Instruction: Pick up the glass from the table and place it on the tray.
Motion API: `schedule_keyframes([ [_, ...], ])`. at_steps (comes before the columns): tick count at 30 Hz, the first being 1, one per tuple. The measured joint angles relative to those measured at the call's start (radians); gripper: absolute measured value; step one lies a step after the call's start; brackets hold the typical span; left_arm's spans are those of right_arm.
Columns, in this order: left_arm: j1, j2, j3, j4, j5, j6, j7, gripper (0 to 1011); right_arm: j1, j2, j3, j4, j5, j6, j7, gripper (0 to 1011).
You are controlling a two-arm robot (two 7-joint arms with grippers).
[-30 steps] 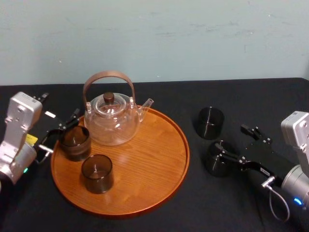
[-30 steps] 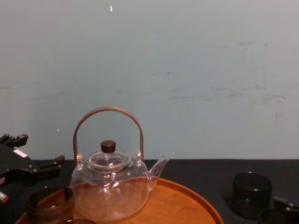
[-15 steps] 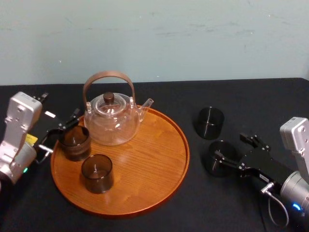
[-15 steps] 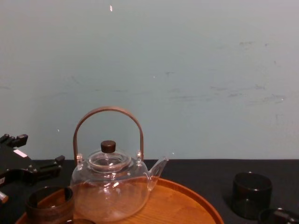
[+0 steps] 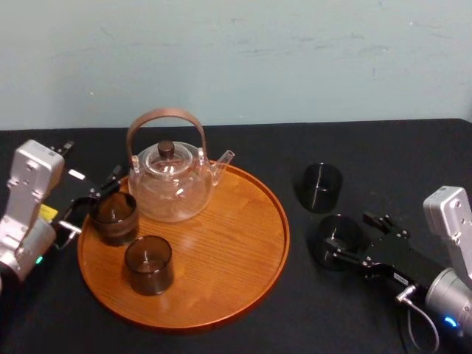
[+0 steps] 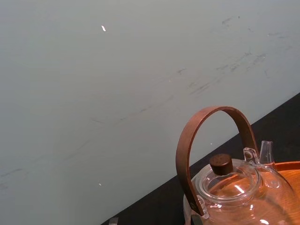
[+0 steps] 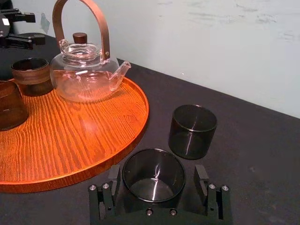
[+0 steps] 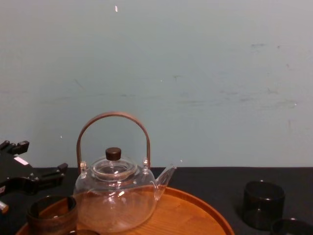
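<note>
- Head view: the right gripper (image 5: pixel 346 237) is seen low over the black table (image 5: pixel 413 147), to the right of the tray (image 5: pixel 221 287). Its fingers are spread to either side of the glass (image 5: pixel 341 234), which is stood upright on the table, near the tray's rim but off it.
- A second dark glass (image 5: pixel 322 186) is stood just behind the first. On the tray are set a clear glass teapot (image 5: pixel 171 181), a rear tumbler (image 5: pixel 114 217) and a front tumbler (image 5: pixel 149 264).
- The left gripper (image 5: pixel 103 188) is held at the tray's left edge with its fingers parted, beside the rear tumbler. Whether the tumbler is touched cannot be told.
- Left wrist view: the teapot's bent wooden handle (image 6: pixel 187 154) and dark lid knob (image 6: pixel 221 164) are shown against the pale wall (image 6: pixel 117 84), with a sliver of the tray's rim (image 6: pixel 290 166) beside them.
- Right wrist view: the glass (image 7: pixel 153 176) is framed between the two fingers (image 7: pixel 113 178). The jaws are set wider than the glass, a narrow gap is left on each side, and nothing is pinched. The second dark glass (image 7: pixel 192 131) is stood just beyond, apart from it.
- Chest view: the rim of the glass (image 8: pixel 292 226) is seen at the lower right, just beside the second dark glass (image 8: pixel 264 203). The left gripper is seen behind the rear tumbler (image 8: pixel 51 213).
</note>
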Motion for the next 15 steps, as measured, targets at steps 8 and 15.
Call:
schedule_keyframes([
  [8,0.000,0.000,0.000,0.000,0.000,0.000,0.000,1002,-0.001,-0.018,0.012,0.014,-0.009,0.006,0.022,1002],
  [15,0.000,0.000,0.000,0.000,0.000,0.000,0.000,1002,0.002,-0.035,0.018,0.032,-0.018,0.014,0.039,1002],
])
